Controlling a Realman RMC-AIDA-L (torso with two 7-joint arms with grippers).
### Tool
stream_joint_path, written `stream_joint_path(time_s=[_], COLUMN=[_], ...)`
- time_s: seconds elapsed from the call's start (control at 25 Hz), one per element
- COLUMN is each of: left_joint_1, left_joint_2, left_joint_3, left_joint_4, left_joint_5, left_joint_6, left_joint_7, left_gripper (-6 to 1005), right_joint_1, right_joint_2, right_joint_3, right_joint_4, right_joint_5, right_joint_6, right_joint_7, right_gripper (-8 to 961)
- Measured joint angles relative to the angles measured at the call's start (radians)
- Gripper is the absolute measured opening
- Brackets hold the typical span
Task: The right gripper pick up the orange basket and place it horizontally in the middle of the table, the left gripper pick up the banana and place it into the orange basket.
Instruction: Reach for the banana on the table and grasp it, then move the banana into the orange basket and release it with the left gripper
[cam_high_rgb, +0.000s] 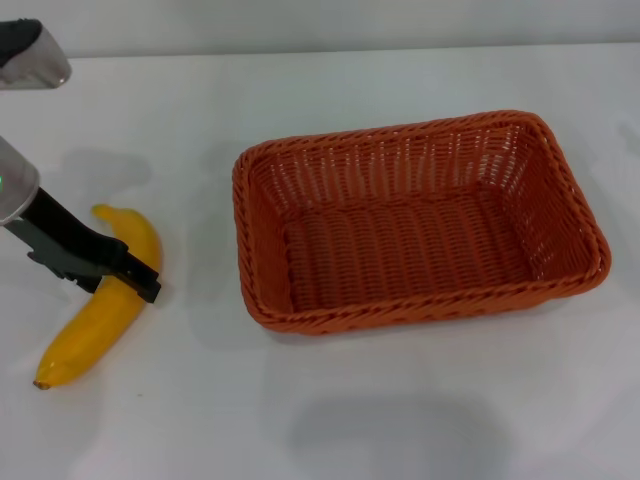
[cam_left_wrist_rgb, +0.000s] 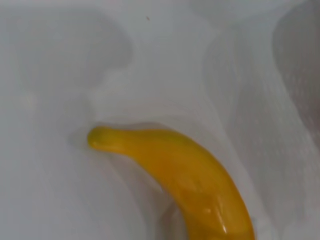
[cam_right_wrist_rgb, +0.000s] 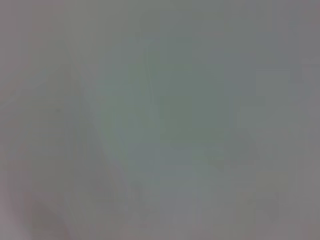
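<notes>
The setting reads as a robot test bench in a lab or demonstration room, not a home or kitchen. A plain white tabletop fills nearly the whole head view, smooth and unmarked, with only a pale wall strip beyond its far edge. Just two props lie on it: an orange basket near the middle and a banana toward the left edge. A silver-grey robot arm with a small green light reaches in over the left edge, its black left hand at the banana. The right wrist view shows only a blank grey surface.
</notes>
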Motion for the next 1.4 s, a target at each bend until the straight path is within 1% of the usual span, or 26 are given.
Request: stream_joint_path(time_s=[0.24, 0.44, 0.64, 0.8, 0.84, 0.88, 0.92, 1.04, 1.12, 1.2, 1.28, 1.4], left_joint_1=[-0.005, -0.008, -0.004, 0.008, 0.025, 0.025, 0.036, 0.067, 0.066, 0.048, 0.017, -0.060], left_joint_2=[-0.029, -0.035, -0.033, -0.033, -0.028, -0.028, -0.024, -0.017, -0.011, -0.002, 0.004, 0.002], left_joint_3=[0.003, 0.011, 0.015, 0.032, 0.029, 0.029, 0.027, 0.005, -0.020, -0.022, -0.015, -0.003], left_joint_4=[0.024, 0.019, 0.019, 0.000, -0.058, -0.058, -0.097, -0.264, -0.369, -0.420, -0.439, -0.442], left_joint_5=[0.048, 0.054, 0.056, 0.056, 0.055, 0.055, 0.055, 0.047, 0.019, -0.030, -0.066, -0.091], left_joint_6=[0.049, 0.050, 0.047, 0.042, 0.014, 0.014, -0.005, -0.087, -0.147, -0.192, -0.216, -0.225], left_joint_7=[-0.005, -0.008, -0.012, -0.011, -0.014, -0.014, -0.016, -0.015, 0.004, 0.021, 0.036, 0.073], left_gripper=[875, 855, 658, 532, 500, 500, 500, 500, 500, 500, 501, 501], right_joint_1=[0.008, 0.012, 0.013, 0.013, 0.012, 0.012, 0.011, 0.012, 0.017, 0.023, 0.031, 0.042], right_joint_2=[0.000, 0.000, 0.000, 0.000, 0.000, -0.001, -0.001, -0.004, -0.005, -0.004, -0.004, -0.006], right_joint_3=[0.000, 0.000, 0.000, 0.000, 0.000, 0.000, 0.000, 0.000, -0.001, -0.003, -0.005, -0.008], right_joint_4=[0.014, 0.016, 0.019, 0.019, 0.019, 0.019, 0.019, 0.019, 0.014, 0.011, 0.012, 0.017], right_joint_5=[0.000, 0.000, 0.003, 0.011, 0.015, 0.020, 0.024, 0.030, 0.030, 0.031, 0.031, 0.031], right_joint_6=[0.000, -0.009, -0.013, -0.011, -0.010, -0.008, -0.006, -0.005, -0.005, -0.005, -0.005, -0.005], right_joint_7=[-0.001, 0.002, 0.006, 0.009, 0.009, 0.009, 0.009, 0.009, 0.009, 0.007, 0.003, 0.002], right_gripper=[869, 869, 869, 869, 869, 869, 870, 870, 870, 870, 870, 870])
